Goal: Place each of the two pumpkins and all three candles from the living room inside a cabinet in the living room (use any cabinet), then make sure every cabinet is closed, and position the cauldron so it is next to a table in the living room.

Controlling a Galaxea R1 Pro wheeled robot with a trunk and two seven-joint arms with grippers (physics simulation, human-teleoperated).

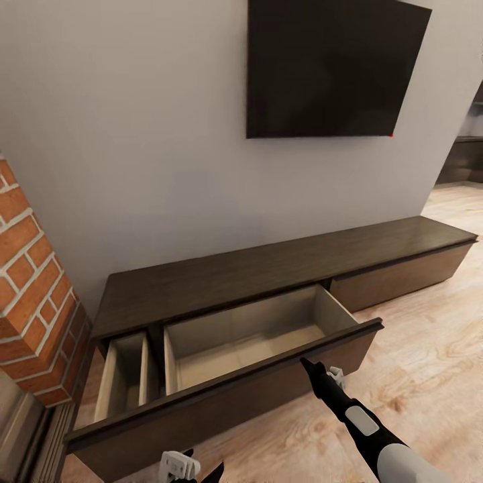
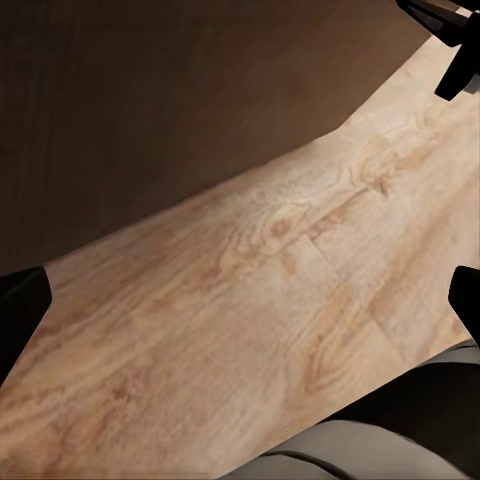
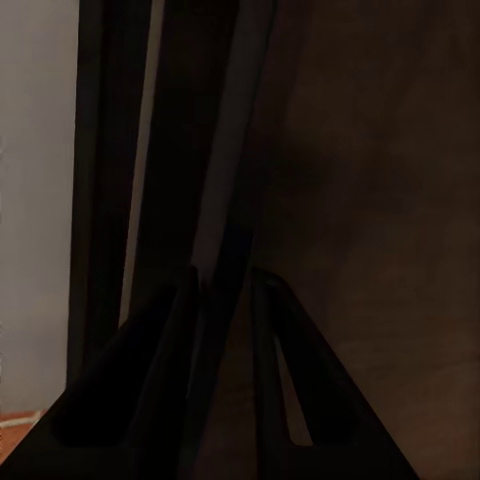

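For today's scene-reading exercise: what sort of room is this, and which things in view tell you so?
Probably a living room: a dark flat screen hangs on the wall above a long, low cabinet with its drawer pulled open, beside a brick column on a wood floor.

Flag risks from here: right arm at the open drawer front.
1. The right gripper sits against the top edge of the open drawer front; its jaws look nearly shut, so a push could skid off.
2. The drawer looks empty; closing now stores nothing.
3. The left gripper hangs low beside the cabinet front and could bump it.
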